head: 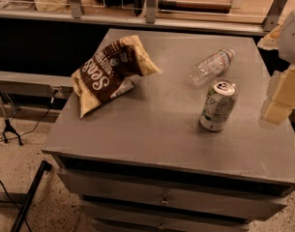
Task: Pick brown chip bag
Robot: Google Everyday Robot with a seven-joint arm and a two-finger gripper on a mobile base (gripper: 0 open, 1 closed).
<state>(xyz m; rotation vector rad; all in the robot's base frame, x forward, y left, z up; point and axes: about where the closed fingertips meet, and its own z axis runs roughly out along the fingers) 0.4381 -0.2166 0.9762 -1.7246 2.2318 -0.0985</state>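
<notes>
bag (110, 74): crumpled, lying on the left rear part of the table, dark brown front up with white lettering, cream edges
table (152, 129): grey top, drawers (161, 197) below
can (218, 105): upright at right front, well apart from the bag
bottle (211, 66): clear, on its side behind the can
gripper (278, 103): at the right edge of view, over the table's right rim, near the can, well apart from the bag
gripper state: spread
</notes>
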